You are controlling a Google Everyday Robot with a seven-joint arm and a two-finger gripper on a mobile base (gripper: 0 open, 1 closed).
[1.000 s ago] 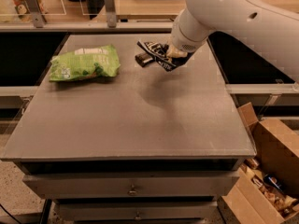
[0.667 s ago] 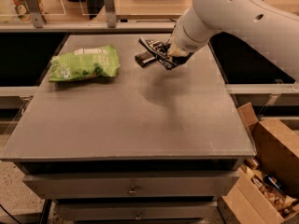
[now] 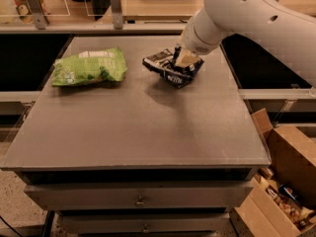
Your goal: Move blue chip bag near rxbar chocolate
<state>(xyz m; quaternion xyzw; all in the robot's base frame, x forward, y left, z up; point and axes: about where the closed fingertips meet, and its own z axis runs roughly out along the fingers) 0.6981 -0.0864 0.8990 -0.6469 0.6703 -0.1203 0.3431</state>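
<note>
The blue chip bag (image 3: 173, 72), crinkled dark navy with white lettering, rests on the grey table (image 3: 148, 127) at its far right part, with a shadow under it. My gripper (image 3: 184, 59) comes down from the white arm (image 3: 232, 14) at the upper right and is opening at the bag's top right edge. The rxbar chocolate does not show as a separate thing. It may be hidden behind the bag or the arm.
A bright green chip bag (image 3: 89, 67) lies on the far left of the table. Dark recessed bins flank the table on both sides. Open cardboard boxes (image 3: 284, 181) stand on the floor at the lower right. Drawers sit under the table's front edge.
My gripper has barely moved but has opened, letting go of the blue chip bag. The green bag has not moved.
</note>
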